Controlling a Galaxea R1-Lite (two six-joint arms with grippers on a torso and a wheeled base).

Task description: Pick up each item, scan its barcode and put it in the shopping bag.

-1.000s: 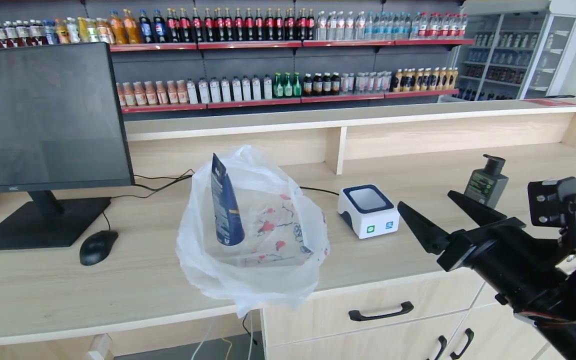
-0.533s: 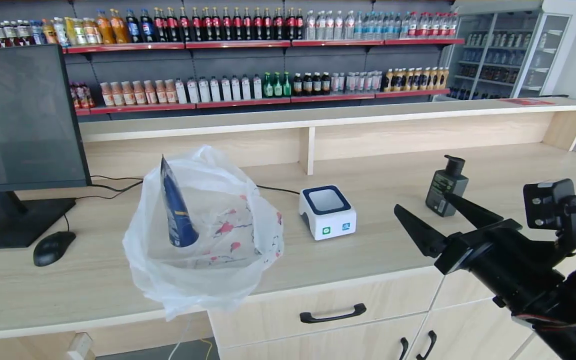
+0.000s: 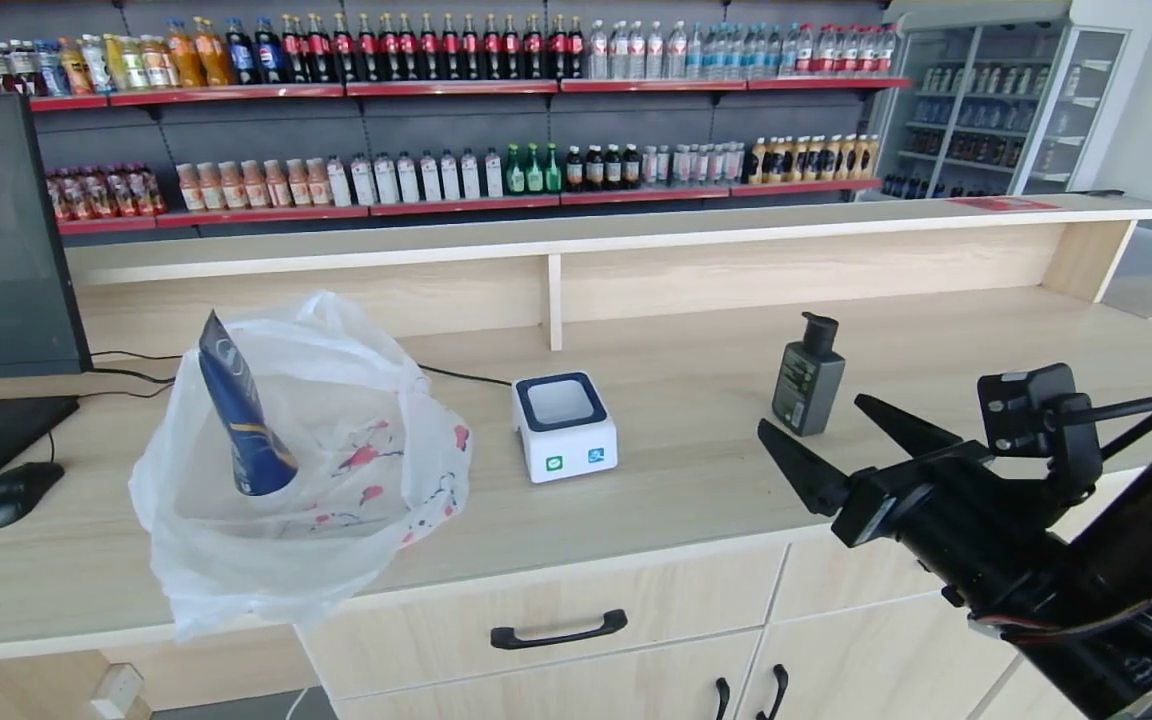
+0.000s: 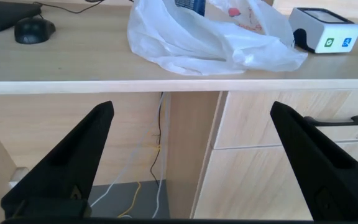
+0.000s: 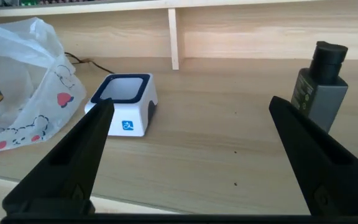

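Head view: my camera has swung right over the last second, so everything slides left in frame. Nothing on the pale wooden surface [image 3: 696, 480] has itself moved. The dark grey pump bottle [image 3: 809, 375] stands toward the right end, with my right gripper [image 3: 807, 410] still wide open and empty before it.

Left wrist view: the left gripper [image 4: 191, 109] gapes empty below the surface's front edge.

Right wrist view: the bottle sits ahead, which I judge to be the next pick.
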